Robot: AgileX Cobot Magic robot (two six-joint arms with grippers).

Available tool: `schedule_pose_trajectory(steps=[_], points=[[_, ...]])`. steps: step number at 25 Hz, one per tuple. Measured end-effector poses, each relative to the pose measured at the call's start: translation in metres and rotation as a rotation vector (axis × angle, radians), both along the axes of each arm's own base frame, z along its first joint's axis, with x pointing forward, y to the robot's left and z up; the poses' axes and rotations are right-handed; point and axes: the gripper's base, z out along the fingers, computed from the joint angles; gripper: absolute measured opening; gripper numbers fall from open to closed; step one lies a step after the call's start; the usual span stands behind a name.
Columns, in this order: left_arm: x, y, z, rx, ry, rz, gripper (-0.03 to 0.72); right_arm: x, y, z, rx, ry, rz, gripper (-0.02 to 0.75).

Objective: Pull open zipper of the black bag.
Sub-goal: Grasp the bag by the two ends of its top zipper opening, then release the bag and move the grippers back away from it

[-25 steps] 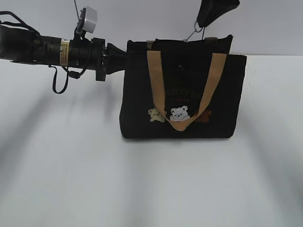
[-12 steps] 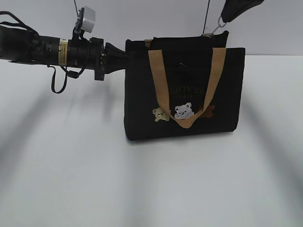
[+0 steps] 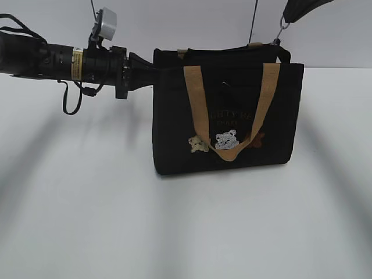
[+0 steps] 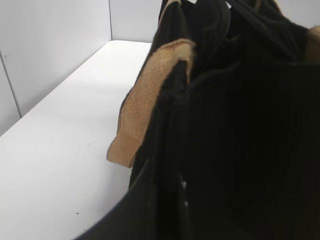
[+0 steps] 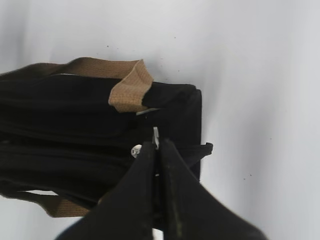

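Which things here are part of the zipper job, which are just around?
In the job:
bag
zipper ring pull
right end effector, shut on the pull
left end effector, at the bag's left end

Just around:
table
tan handles
bear patches

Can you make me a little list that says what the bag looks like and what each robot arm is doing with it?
bag: black bag, boxy, standing upright on the white table
handles: tan webbing handle looped down the front
pictures on bag: small bear patches
left tool: shut on the bag's upper left edge, holding it
right tool: shut on the silver ring pull
zipper: ring pull is at the bag's right end; how far it is open cannot be told
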Motion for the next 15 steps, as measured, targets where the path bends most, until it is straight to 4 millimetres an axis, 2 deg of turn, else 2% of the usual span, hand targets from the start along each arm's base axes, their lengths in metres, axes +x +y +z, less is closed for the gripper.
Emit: schedule_pose_trajectory(steps=[3,5,7,10,12,15], points=[[0.0,0.0,0.0,0.0,0.0,0.0,0.021,-0.0001,0.0006,0.0002,0.007,0.0,0.002,0.027],[-0.0001,0.0,-0.0001,0.001,0.001,0.0,0.03,0.0,0.0007,0.0002,0.008,-0.001,0.001,0.114],[-0.0001,0.0,0.0,-0.003,0.023,0.003,0.052,-0.0002,0.0008,0.0007,0.01,-0.002,0.002,0.241],[0.0,0.0,0.0001,-0.008,0.058,0.012,0.121,-0.0003,0.0008,0.0008,0.01,-0.002,0.002,0.383],[0.0002,0.0,0.0001,-0.011,0.076,0.017,0.176,-0.0003,0.0008,0.0008,0.007,-0.004,0.009,0.424],[0.0001,0.0002,0.0049,-0.014,0.108,0.029,0.248,-0.0003,0.0008,0.0008,-0.001,-0.009,0.026,0.443]])
